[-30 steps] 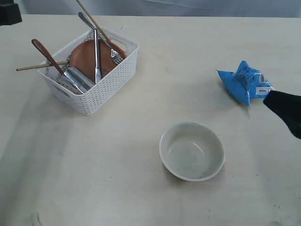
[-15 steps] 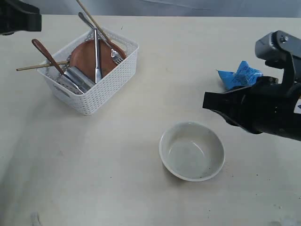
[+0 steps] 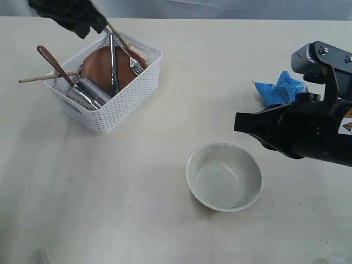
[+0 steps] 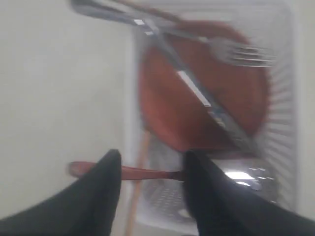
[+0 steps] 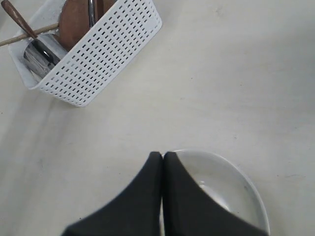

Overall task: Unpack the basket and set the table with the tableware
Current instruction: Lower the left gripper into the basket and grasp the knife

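Left gripper [image 4: 152, 158] reached basket [image 3: 113, 113], jaws apart (wrist view); right gripper [image 5: 162, 155] pinched shut.

One each: basket [image 3: 118, 110], bowl [image 3: 224, 176], plate [image 3: 99, 65], cup [image 3: 88, 93], knife [image 3: 113, 69], fork [image 3: 136, 66], spoon [image 3: 55, 65], packet [image 3: 280, 91]; two chopsticks [image 3: 44, 78]

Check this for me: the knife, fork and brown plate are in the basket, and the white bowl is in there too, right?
No. The exterior view shows the white bowl out on the table, apart from the basket. The knife, fork and brown plate are in the basket.
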{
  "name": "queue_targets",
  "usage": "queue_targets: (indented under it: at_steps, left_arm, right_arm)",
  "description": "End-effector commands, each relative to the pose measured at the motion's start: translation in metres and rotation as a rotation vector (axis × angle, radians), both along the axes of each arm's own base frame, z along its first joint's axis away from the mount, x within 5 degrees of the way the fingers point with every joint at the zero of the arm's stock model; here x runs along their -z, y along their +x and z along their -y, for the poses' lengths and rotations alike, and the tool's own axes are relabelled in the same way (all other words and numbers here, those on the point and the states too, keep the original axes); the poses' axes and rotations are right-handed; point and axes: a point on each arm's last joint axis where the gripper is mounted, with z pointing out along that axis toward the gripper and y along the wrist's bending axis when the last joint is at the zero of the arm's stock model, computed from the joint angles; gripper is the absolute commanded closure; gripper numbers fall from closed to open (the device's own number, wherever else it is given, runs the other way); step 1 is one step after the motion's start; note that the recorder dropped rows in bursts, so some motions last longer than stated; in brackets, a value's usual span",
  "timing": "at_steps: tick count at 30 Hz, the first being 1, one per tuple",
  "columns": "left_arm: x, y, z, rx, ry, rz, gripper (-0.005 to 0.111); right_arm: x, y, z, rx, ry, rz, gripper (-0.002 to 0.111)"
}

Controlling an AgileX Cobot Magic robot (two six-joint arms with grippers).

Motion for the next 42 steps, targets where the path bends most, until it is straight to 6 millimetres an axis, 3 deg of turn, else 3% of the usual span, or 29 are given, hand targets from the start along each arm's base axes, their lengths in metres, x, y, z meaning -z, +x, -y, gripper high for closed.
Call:
queue_targets:
  at_steps: [1,7,12,17,26,42]
  left_arm:
    - [-0.013,0.012,0.000,-0.237,0.009,0.060,0.065]
    - [-0.002,0.015,0.029,-0.311,-0.218,0.050,0.065]
    - [0.012,0.024,0.045,-0.370,-0.249,0.106,0.065]
    - [0.045,0.035,0.050,-0.451,-0.195,0.076,0.065]
    - [0.081,0.049,0.056,-0.582,-0.229,0.069,0.065]
    - [0.111,0.059,0.063,-0.571,-0.241,0.063,0.065]
  right_arm:
    - [-0.001,0.000,-0.001,-0.020,-0.015,0.015,0.109]
    - [-0.001,0.000,-0.001,-0.021,-0.018,0.014,0.109]
    - [-0.001,0.000,-0.001,-0.021,-0.018,0.014,0.109]
    - [-0.001,0.000,-0.001,-0.021,-0.018,0.014,0.109]
    - [0.000,0.000,-0.001,-0.023,-0.020,0.009,0.109]
    - [0.000,0.000,-0.001,-0.027,-0.023,0.014,0.109]
